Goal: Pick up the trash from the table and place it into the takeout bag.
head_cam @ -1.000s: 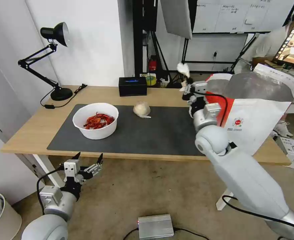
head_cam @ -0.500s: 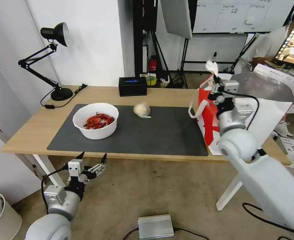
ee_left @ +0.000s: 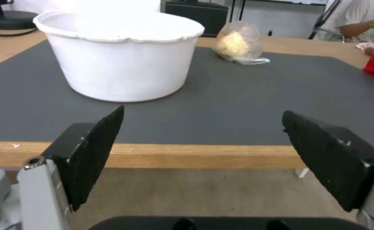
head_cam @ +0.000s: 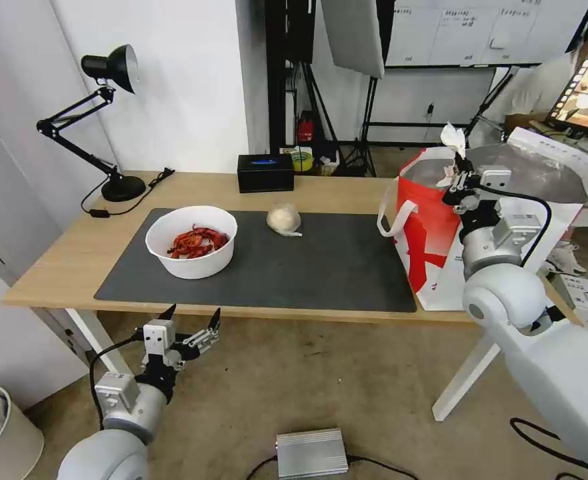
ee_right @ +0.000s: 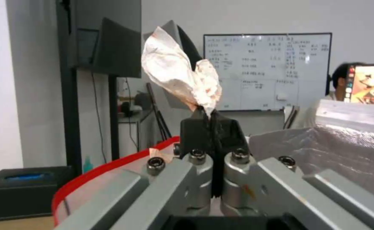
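Observation:
My right gripper [head_cam: 459, 171] is shut on a crumpled white tissue wad [head_cam: 453, 137] [ee_right: 180, 81], held above the near rim of the open takeout bag [head_cam: 434, 233] at the table's right end. The bag's foil lining [ee_right: 348, 159] shows past the closed fingers [ee_right: 212, 127]. On the dark mat [head_cam: 307, 267] stand a white bowl [head_cam: 191, 241] [ee_left: 121, 54] of red scraps and a beige lump [head_cam: 284, 219] [ee_left: 238, 43]. My left gripper [head_cam: 191, 323] [ee_left: 202, 150] is held open just off the table's front edge [ee_left: 195, 155], in front of the bowl.
A black box with a blue top [head_cam: 265, 172] and a black desk lamp [head_cam: 111, 120] stand along the table's back. A silver box [head_cam: 311, 453] lies on the floor, a bin [head_cam: 4, 427] at the left. A person sits behind the bag.
My right arm has swung right with the tissue, from over the table's back edge to above the bag's opening. The left gripper has drifted slightly right, still open.

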Controlling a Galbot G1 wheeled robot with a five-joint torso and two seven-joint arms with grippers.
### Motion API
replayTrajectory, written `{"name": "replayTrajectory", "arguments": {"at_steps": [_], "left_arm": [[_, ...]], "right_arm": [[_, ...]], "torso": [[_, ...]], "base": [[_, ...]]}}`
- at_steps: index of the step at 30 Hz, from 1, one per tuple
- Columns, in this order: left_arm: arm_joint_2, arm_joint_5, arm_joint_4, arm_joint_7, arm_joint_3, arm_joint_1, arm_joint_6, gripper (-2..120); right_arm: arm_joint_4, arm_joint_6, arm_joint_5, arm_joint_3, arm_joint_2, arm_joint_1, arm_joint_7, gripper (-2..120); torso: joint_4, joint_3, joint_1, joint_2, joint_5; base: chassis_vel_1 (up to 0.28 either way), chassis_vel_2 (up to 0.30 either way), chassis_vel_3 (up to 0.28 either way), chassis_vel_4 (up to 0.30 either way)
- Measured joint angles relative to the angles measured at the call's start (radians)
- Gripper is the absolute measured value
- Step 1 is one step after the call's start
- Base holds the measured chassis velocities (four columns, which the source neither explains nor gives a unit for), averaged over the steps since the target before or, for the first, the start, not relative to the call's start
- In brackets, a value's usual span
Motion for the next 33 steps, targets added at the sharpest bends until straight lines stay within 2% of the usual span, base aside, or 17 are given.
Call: {"name": "replayTrajectory", "arguments": {"at_steps": [14, 23, 29, 31, 32, 33], "left_arm": [[-0.011, 0.014, -0.014, 0.000, -0.006, 0.019, 0.001, 100], [-0.018, 0.023, -0.026, 0.000, -0.007, 0.034, -0.001, 100], [-0.023, 0.029, -0.033, 0.001, -0.008, 0.044, -0.002, 100], [-0.026, 0.031, -0.037, 0.001, -0.009, 0.048, -0.003, 100], [-0.026, 0.031, -0.037, 0.001, -0.009, 0.048, -0.003, 100], [-0.027, 0.033, -0.037, 0.001, -0.009, 0.050, -0.003, 100]], "right_arm": [[0.025, 0.007, 0.051, 0.018, -0.014, 0.002, 0.048, 0], [0.045, -0.035, 0.141, 0.032, -0.025, -0.017, 0.124, 0], [0.052, -0.043, 0.151, 0.032, -0.026, -0.018, 0.139, 0], [0.057, -0.043, 0.154, 0.032, -0.026, -0.021, 0.143, 12], [0.057, -0.043, 0.154, 0.032, -0.026, -0.021, 0.143, 12], [0.060, -0.043, 0.157, 0.032, -0.026, -0.022, 0.144, 17]], "torso": [[0.0001, 0.000, 0.000, 0.000, 0.0000], [0.0000, 0.000, 0.000, 0.000, 0.0000], [0.0001, 0.000, 0.000, 0.000, -0.0001], [0.0000, 0.000, 0.000, 0.000, 0.0000], [0.0000, 0.000, 0.000, 0.000, 0.0000], [0.0000, 0.000, 0.000, 0.000, -0.0001]], "base": [[0.000, 0.000, 0.000, 0.000], [0.000, 0.000, 0.000, 0.000], [0.000, 0.000, 0.000, 0.000], [0.000, 0.000, 0.000, 0.000], [0.000, 0.000, 0.000, 0.000], [0.000, 0.000, 0.000, 0.000]]}}
